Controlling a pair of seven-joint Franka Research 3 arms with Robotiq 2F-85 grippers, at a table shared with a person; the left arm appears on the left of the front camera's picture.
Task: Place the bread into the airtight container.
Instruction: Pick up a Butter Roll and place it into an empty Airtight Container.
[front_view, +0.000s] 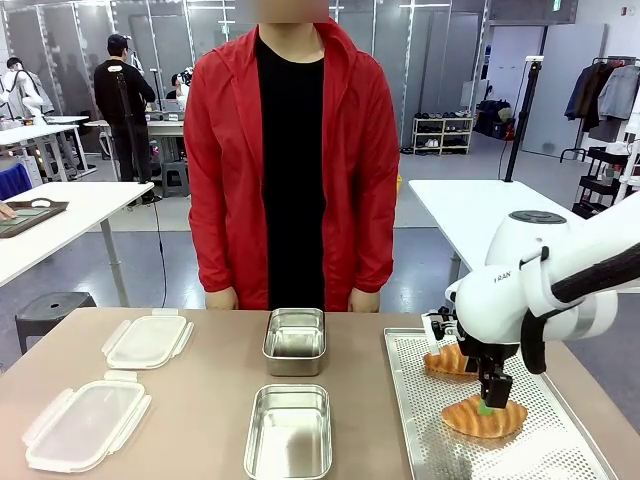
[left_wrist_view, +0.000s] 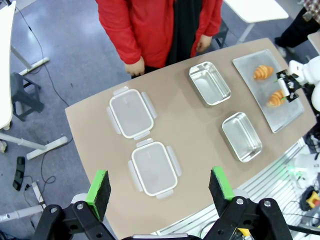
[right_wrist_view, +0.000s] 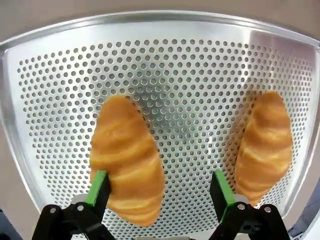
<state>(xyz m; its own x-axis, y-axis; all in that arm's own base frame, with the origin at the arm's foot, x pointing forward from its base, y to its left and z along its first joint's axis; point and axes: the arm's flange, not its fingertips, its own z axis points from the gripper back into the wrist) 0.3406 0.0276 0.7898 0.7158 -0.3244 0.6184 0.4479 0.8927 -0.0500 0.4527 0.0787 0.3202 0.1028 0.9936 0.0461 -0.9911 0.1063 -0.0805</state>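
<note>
Front view, lower right: right pincer (front_view: 487, 405) points down onto the near croissant (front_view: 483, 418), which lies on a perforated metal tray (front_view: 420, 430) at the right end of the brown worktop (front_view: 200, 400). The far croissant (front_view: 450, 360) sits just behind it on the same tray, partly hidden by the arm.

Right wrist view: pincer (right_wrist_view: 159, 187) spread wide, nothing gripped. Near croissant (right_wrist_view: 127, 160) lies lower left of frame w/ one green pad (right_wrist_view: 97, 187) at its left edge and the other pad in the bare gap btwn the two croissants. Can't tell if a pad touches the crust. Far croissant (right_wrist_view: 263, 147) is at right of frame, apart from the pads.

Centre of the front view: two open-topped metal containers in a row, far container (front_view: 270, 345) above and near container (front_view: 252, 430) below, close but not touching. Both stand left of the tray. Bread is in neither.

Left of the frame: two clear clip lids (front_view: 147, 340) lie flat, one behind the other.

Person in red jacket stands at the far edge, hands (front_view: 220, 298) hanging at worktop level.

Left wrist view: left pincer (left_wrist_view: 159, 186) wide open, holding nothing, high over the worktop w/ the lids (left_wrist_view: 131, 113) below it.
</note>
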